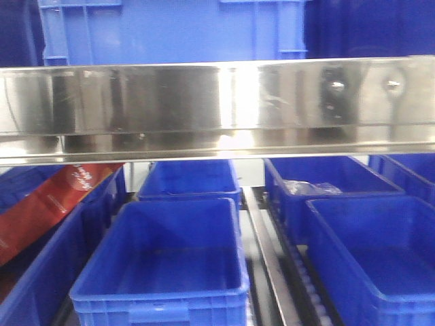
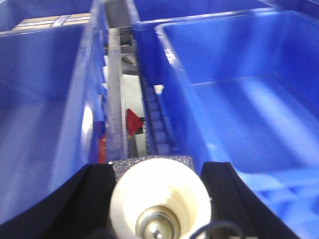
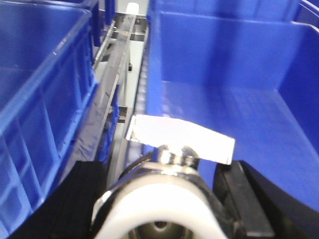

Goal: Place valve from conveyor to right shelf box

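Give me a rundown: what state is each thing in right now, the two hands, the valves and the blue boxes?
Left hand: shut on the cream-ended valve.
Right hand: shut on the handled valve.
Cream-ended valve: gripped, cream end toward the camera.
Handled valve: gripped, flat handle on top.
Front centre box: empty.
Rear right box: holds a clear bag.
Left box: holds a red packet.

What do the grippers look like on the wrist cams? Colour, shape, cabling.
Left gripper: black fingers, curved outer edges, grey speckled pad between them, thin black cable at bottom. Right gripper: black fingers too, no markings or cable visible.
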